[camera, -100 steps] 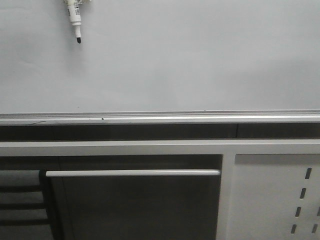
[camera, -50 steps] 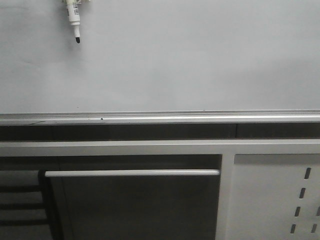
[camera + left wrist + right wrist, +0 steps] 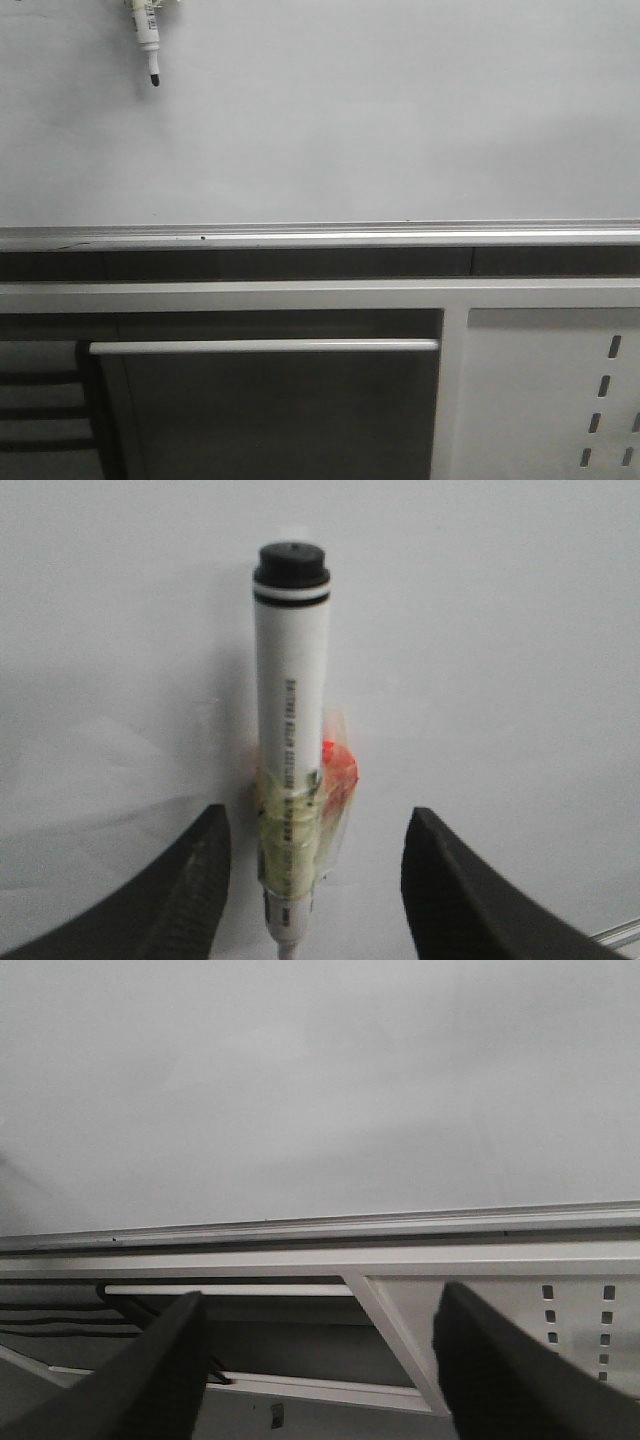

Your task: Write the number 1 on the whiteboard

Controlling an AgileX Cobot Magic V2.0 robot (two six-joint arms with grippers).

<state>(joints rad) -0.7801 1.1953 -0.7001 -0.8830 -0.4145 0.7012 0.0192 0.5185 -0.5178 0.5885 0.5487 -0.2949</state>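
The whiteboard [image 3: 380, 120] fills the upper front view, with its silver rail [image 3: 320, 237] along the lower edge. No pen stroke of a number 1 shows on it in any view. A white marker [image 3: 148, 35] with a black tip hangs point down at the board's top left, its tip close to the surface. In the left wrist view the marker [image 3: 292, 680] is wrapped in yellowish tape and stands between the spread fingers of my left gripper [image 3: 315, 815], touching neither. My right gripper [image 3: 320, 1305] is open and empty, facing the board [image 3: 320, 1080] above the rail.
Below the rail runs a white metal frame with a slotted panel [image 3: 560, 390] at the lower right and a horizontal white bar [image 3: 265, 346]. Dark slats [image 3: 40, 400] sit at the lower left. The frame also shows in the right wrist view [image 3: 400, 1260].
The marker tip has stayed in practically the same place on the board in the front view. Nothing has visibly changed.
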